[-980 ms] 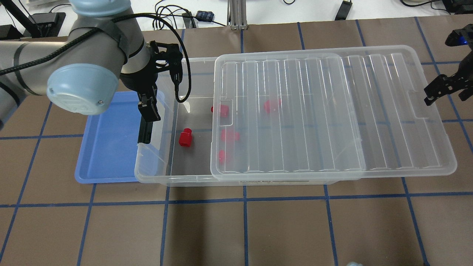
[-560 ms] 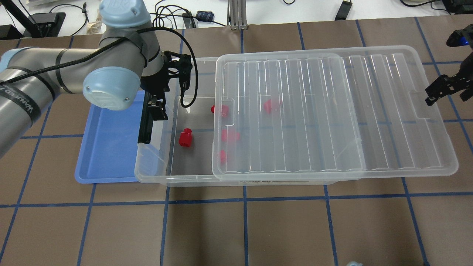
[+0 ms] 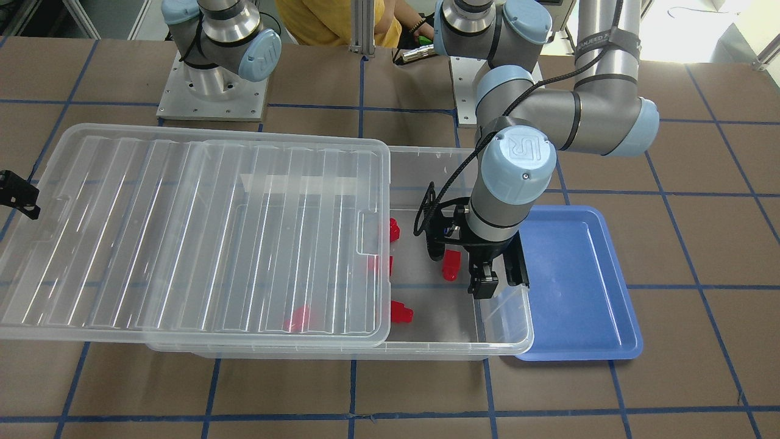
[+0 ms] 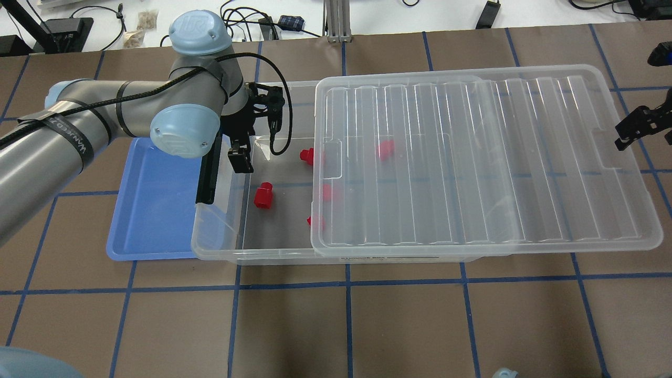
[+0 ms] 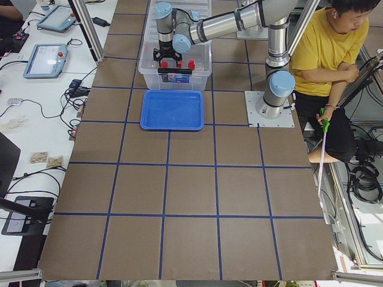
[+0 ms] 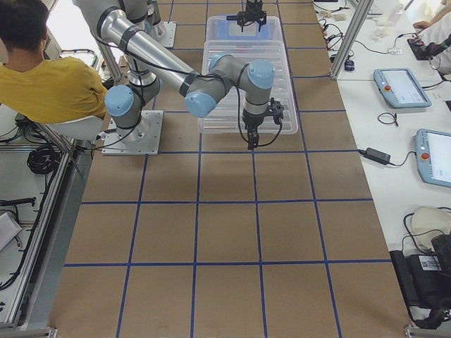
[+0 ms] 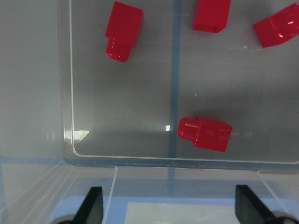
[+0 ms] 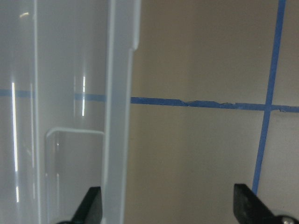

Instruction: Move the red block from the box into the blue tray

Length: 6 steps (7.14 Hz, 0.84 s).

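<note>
Table (image 4: pixel 367 325): brown surface ruled into squares by blue tape lines; it carries everything below.
Lid (image 4: pixel 472 157): ribbed clear lid lying flat on top of the box, offset toward the table's right end. It overhangs the box there and leaves the end nearer the table's left end uncovered.
Box (image 4: pixel 262 256): clear bin in the table's middle, long sides parallel with the robot-side edge. A black latch bar (image 4: pixel 207 176) sits on the end wall that faces the table's left end.
Blue tray (image 4: pixel 152 210): flat on the table, right against the box's latch end, on the side toward the table's left end.
Left gripper (image 7: pixel 170 210): pointing down over the uncovered end of the box, just inside the latch wall. Its fingers are spread wide with nothing between them.
Right gripper (image 8: pixel 168 210): beside the lid's overhanging end, toward the table's right end. Its fingers are spread wide and hold nothing; the lid's rim shows close to one fingertip, but contact cannot be told.
Red block (image 4: pixel 263 195): on the box floor in the uncovered part, near the left gripper but apart from it, with its stepped end toward the operators' edge.
Other red blocks: four more on the box floor — a second block (image 4: pixel 306 156) and a third block (image 4: pixel 315 221) poke out from under the lid's edge; a fourth block (image 4: pixel 326 191) and a fifth block (image 4: pixel 385 149) show through the lid.
</note>
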### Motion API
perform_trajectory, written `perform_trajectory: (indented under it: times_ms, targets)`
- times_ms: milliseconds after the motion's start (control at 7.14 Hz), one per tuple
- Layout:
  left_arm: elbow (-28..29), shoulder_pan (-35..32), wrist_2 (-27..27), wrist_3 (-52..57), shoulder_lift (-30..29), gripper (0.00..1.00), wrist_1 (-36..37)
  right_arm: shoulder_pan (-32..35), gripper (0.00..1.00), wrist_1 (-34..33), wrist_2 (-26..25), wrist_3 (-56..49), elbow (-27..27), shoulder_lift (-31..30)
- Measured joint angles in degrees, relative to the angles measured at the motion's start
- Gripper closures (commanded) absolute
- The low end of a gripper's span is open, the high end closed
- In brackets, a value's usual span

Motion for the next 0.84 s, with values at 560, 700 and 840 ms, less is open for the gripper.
perform_trajectory:
  times_ms: [560, 700, 840]
  targets:
    - [-3.49, -1.86, 0.54, 0.57, -1.97, 0.00, 0.84, -0.03, 0.00, 0.17, -0.12, -0.07, -0.96, 0.06]
    - [-4.31, -2.11, 0.58, 0.39, -2.24, 0.00, 1.33, -0.04, 0.00, 0.15, -0.15, -0.71, -1.01, 0.07]
    - [-5.18, -2.24, 0.59, 0.23, -2.30, 0.00, 2.12, -0.04, 0.00, 0.15, -0.19, -1.51, -1.04, 0.07]
